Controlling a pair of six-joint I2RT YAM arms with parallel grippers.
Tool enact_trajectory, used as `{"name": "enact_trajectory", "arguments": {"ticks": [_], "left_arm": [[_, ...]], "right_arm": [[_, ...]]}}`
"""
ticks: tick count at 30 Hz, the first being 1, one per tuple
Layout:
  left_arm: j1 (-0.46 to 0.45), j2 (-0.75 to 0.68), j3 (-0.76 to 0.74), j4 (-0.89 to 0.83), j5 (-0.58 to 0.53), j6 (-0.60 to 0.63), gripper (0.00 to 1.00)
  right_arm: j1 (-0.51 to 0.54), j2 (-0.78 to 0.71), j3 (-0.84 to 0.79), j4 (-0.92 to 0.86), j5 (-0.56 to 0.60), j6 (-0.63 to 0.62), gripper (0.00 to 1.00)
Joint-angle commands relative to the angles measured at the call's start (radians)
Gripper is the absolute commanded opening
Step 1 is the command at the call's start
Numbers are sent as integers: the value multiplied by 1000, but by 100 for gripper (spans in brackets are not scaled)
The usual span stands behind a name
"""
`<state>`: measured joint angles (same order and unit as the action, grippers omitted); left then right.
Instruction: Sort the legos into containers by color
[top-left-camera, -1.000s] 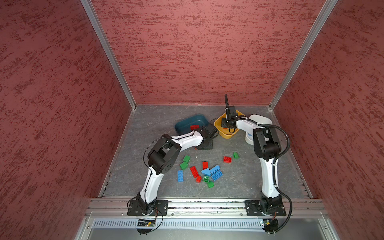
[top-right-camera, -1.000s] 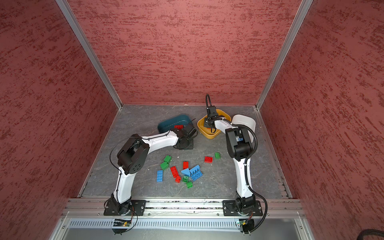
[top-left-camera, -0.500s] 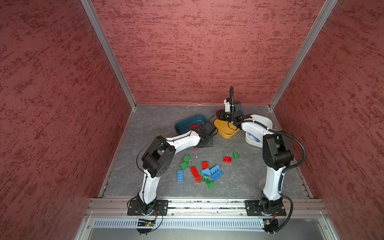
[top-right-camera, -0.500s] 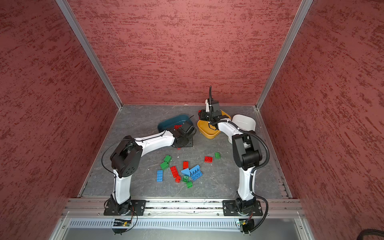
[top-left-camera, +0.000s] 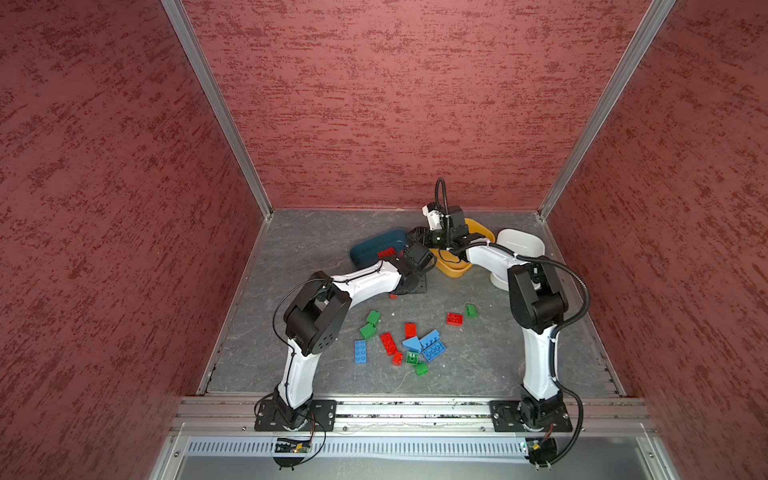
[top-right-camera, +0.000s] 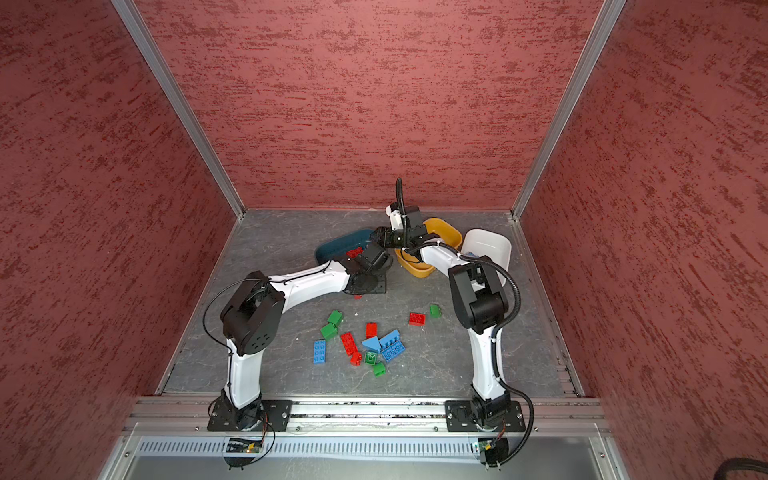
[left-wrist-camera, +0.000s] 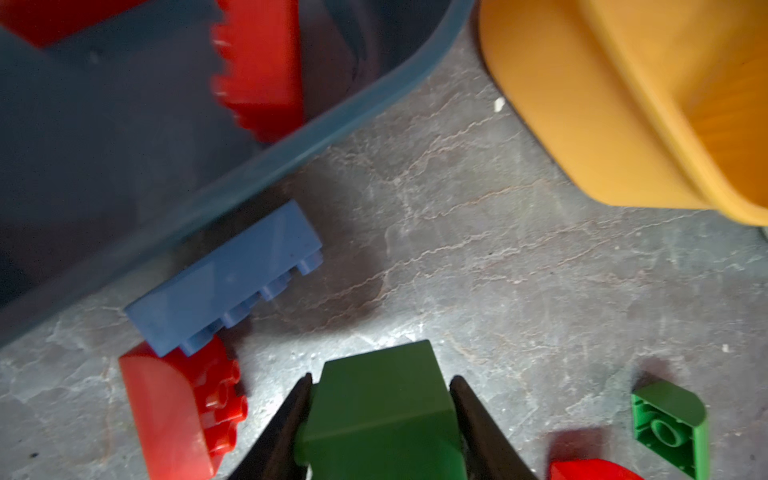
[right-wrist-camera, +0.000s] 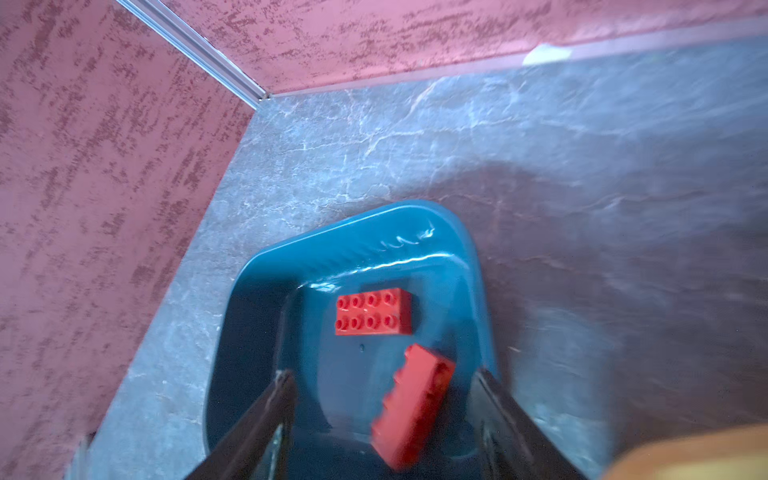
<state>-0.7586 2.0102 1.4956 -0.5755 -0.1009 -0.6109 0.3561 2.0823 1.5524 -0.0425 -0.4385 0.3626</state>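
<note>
The left end effector (left-wrist-camera: 380, 380) grips a green plastic brick (left-wrist-camera: 380, 419); the right end effector (right-wrist-camera: 384, 376) stands released over the dark teal plastic tub (right-wrist-camera: 415, 245).

red brick (right-wrist-camera: 411, 405) blurred, yellow tub (left-wrist-camera: 582, 124) cropped

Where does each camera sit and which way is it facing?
Both top views: high above the front rail, looking down at the floor; both arms whole.
Left wrist: low over the floor, facing the teal container; left gripper clamps a green lego.
Right wrist: above that container, looking down; right gripper open.
Shared: red legos inside it.
</note>
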Motion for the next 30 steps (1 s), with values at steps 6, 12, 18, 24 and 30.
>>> {"name": "enact_trajectory", "arguments": {"ticks": [6,12,18,24,30], "left_arm": [[7,81,203,56,48,96,37],[19,202,409,69,118,131,37],[28,350,635,30,139,143,39],[46,469,808,3,168,123,60],[50,462,848,4,231,131,90]], "right_arm": [[-142,-329,-279,70,337,166,99],[-181,-544,-501,45,591,190,99],[-185,-716,-653,-141,521,134,99],[-186,-855,-797,-273,334,146,96],[-179,-872,-863,-372,250,176,89]]}}
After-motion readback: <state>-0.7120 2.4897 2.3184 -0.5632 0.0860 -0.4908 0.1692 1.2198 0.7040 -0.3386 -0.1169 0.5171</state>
